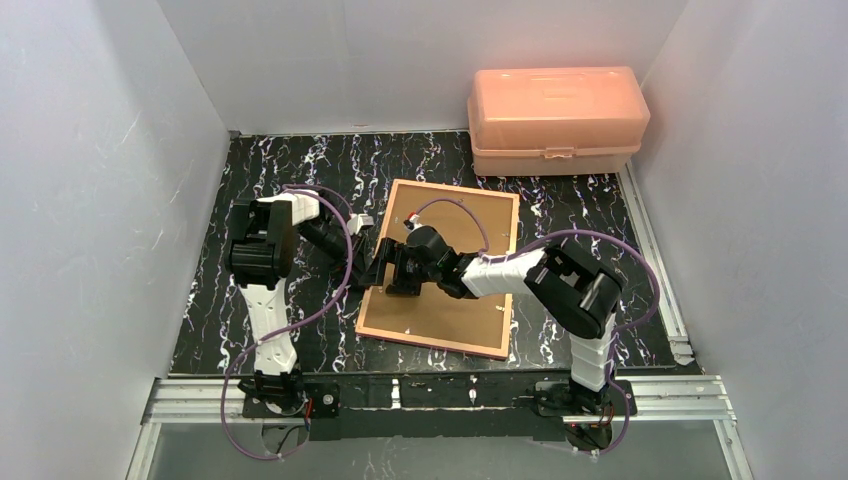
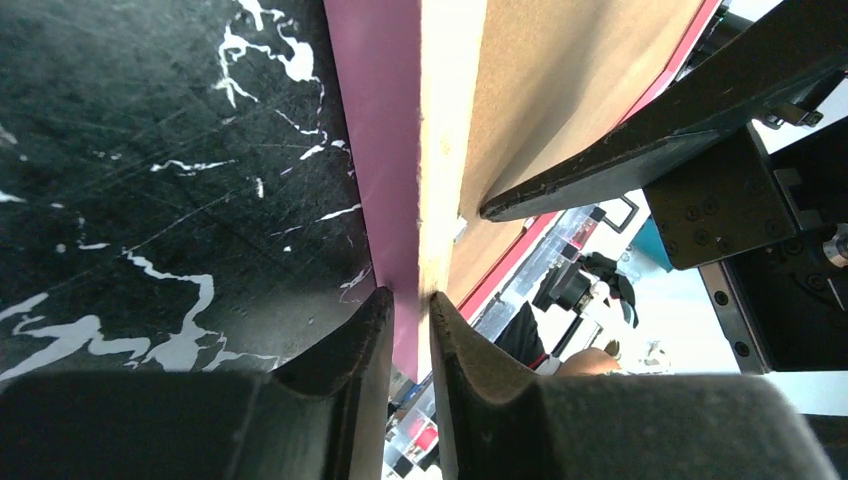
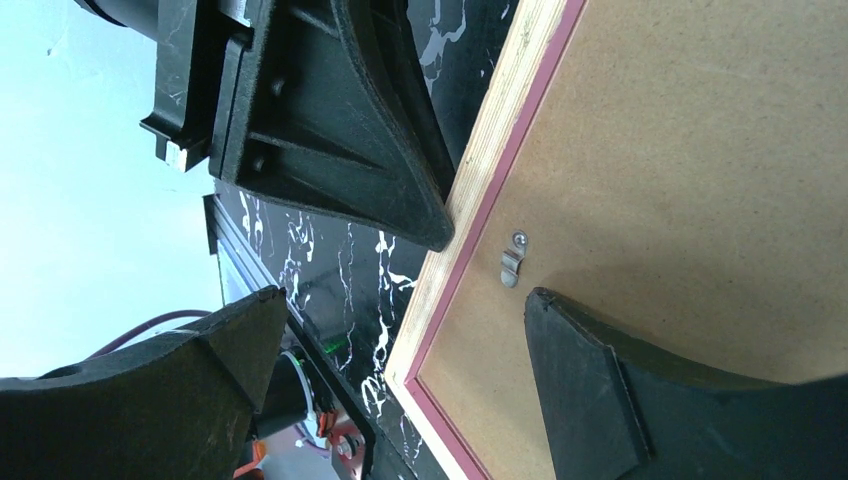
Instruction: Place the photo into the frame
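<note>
Frame [image 2: 440,120] holding backing board [image 3: 700,180] is pinched by left end effector [image 2: 410,310]; right end effector [image 3: 400,300] gapes wide.

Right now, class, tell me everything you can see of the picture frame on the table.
The frame is a thin rectangle lying back up on the black marbled table, its pink front facing down. Its rim looks like tan wood with a pink inner line, around a brown backing board with a small metal clip. The left tool pinches its left edge; the open right tool straddles that edge.
</note>
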Controlling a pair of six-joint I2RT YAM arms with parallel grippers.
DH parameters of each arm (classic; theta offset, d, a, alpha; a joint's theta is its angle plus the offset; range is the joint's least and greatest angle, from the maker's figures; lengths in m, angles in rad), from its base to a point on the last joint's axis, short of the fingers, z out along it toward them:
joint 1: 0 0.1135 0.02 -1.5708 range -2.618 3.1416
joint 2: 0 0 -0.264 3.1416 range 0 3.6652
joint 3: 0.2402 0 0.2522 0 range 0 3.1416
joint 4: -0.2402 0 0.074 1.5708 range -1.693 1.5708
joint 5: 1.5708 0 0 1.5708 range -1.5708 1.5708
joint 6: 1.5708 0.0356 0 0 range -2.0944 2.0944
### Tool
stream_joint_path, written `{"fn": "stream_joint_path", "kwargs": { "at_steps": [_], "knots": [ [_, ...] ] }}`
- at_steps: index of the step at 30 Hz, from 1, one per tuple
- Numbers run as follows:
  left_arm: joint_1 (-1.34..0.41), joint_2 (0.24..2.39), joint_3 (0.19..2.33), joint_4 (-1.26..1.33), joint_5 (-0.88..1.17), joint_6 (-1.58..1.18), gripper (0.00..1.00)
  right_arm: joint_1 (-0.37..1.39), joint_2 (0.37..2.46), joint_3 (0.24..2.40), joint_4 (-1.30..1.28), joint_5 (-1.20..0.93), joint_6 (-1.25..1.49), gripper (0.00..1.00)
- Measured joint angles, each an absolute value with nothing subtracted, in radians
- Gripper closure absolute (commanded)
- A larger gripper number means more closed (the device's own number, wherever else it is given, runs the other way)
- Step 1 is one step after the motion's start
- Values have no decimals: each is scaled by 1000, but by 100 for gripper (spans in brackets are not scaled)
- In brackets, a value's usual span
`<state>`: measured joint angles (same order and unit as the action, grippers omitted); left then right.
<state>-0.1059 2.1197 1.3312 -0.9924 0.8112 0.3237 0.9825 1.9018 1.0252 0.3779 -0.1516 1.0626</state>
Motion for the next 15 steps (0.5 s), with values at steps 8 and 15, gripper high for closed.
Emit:
{"fn": "stream_joint_path", "kwargs": {
  "at_steps": [8, 15],
  "knots": [
    [-105, 2120, 1328, -994, 821, 312, 92, 982, 1913, 1025, 401, -161, 1069, 4],
    [-98, 2119, 1318, -989, 833, 305, 93, 984, 1924, 1026, 426, -165, 1075, 5]
  ]
}}
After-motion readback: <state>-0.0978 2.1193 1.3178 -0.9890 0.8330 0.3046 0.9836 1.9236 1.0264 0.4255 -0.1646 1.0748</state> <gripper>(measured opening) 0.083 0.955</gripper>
